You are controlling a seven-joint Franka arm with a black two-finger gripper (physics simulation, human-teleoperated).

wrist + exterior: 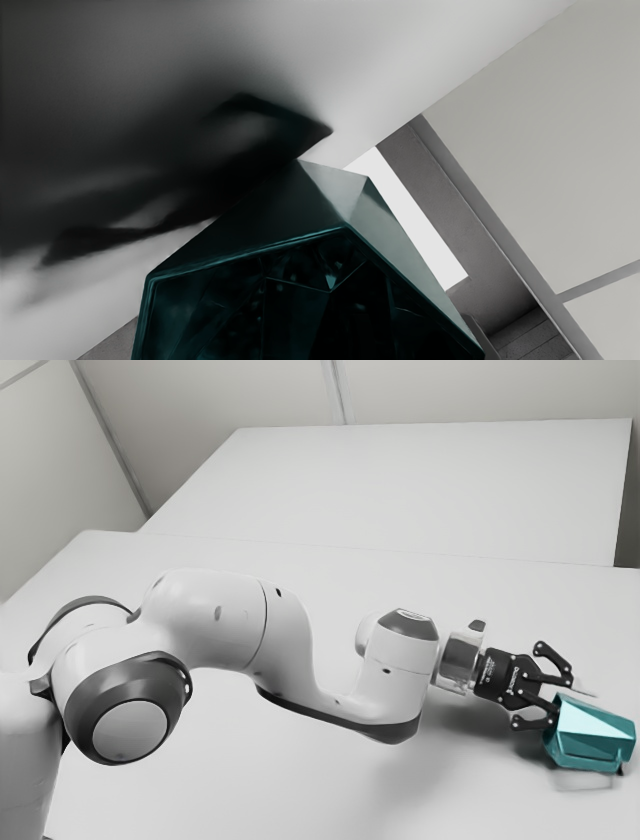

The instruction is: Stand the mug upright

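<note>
Well, the mug [590, 736] is tipped sideways by the claw [564, 697] at the outside view's lower right, so standing it up is left, and I can't tell if the claw pinches it.

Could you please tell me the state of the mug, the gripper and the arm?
Mug: tipped over, not upright, its mouth facing the gripper.
Gripper: at the mug's mouth end; whether it grips, I cannot tell.
Arm: stretched out over the table.
</note>
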